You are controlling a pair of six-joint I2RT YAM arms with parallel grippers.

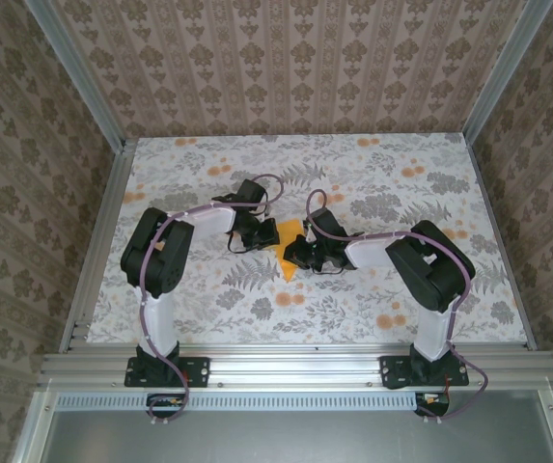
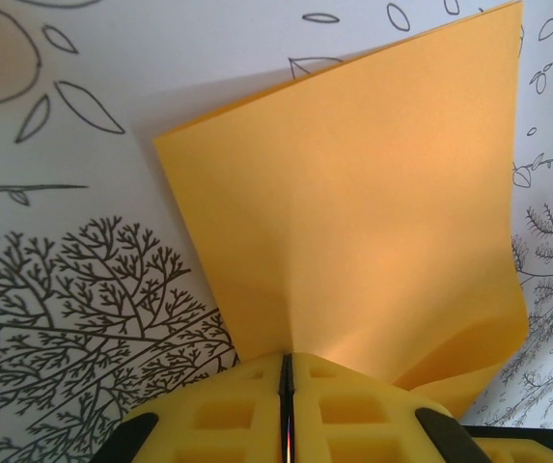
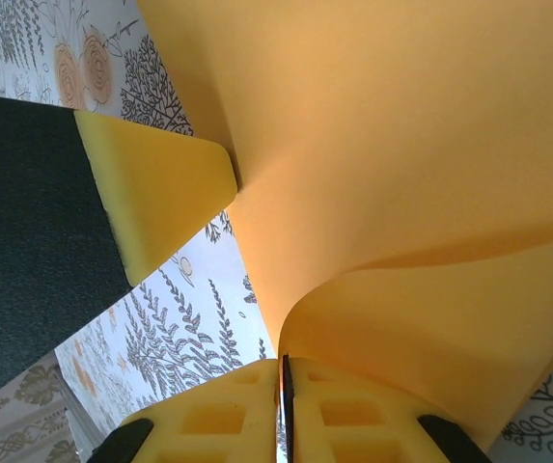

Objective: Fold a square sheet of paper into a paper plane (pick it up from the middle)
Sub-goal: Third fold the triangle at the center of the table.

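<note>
The square sheet of paper (image 1: 288,253) is bright orange and hangs between both grippers near the table's middle. My left gripper (image 1: 262,234) is shut on one edge. In the left wrist view the sheet (image 2: 353,193) fans out from the closed yellow pads (image 2: 228,405), with a faint crease running up from the left gripper (image 2: 287,357). My right gripper (image 1: 305,254) is shut on the opposite side. In the right wrist view the paper (image 3: 401,145) curls down into the closed right gripper (image 3: 280,363). The left gripper's yellow finger (image 3: 160,193) touches the sheet there.
A floral-printed tablecloth (image 1: 353,299) covers the table. Aluminium frame rails (image 1: 286,365) run along the near edge and both sides. Patterned walls (image 1: 286,68) enclose the back and sides. Small orange printed flowers (image 1: 290,300) lie just in front of the grippers.
</note>
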